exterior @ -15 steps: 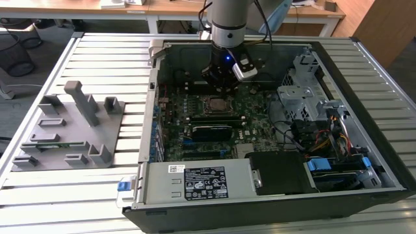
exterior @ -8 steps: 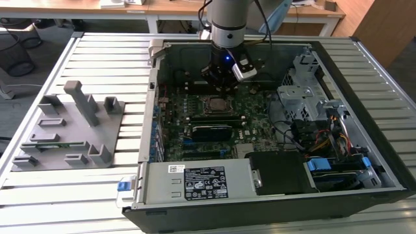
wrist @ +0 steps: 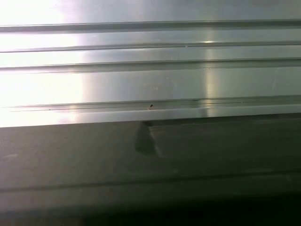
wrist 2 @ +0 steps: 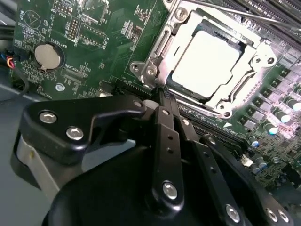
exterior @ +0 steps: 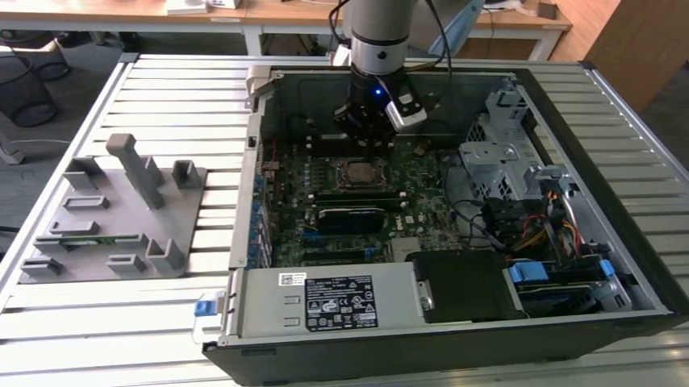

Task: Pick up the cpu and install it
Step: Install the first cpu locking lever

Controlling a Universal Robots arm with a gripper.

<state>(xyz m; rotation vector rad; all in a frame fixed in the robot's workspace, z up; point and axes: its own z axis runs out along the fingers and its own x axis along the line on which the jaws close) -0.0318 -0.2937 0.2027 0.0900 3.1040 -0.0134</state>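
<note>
The cpu (wrist 2: 205, 63) lay seated in its socket (wrist 2: 155, 47); the tool (wrist 2: 164, 94), fingers together and empty, hung just beside it and needed a straight, gentle lift clear.

The arm (exterior: 379, 32) comes straight down from above, its pale grey wrist upright and its black lower end pointing down. A small blue light glows on the black part. The tool (exterior: 366, 137) hangs at the bottom, just above what lies under it and touching nothing. In the second wrist view the tool (wrist 2: 162, 92) shows its black linkage, with the two fingers (wrist 2: 165, 106) pressed together at the tip, nothing between them.
</note>
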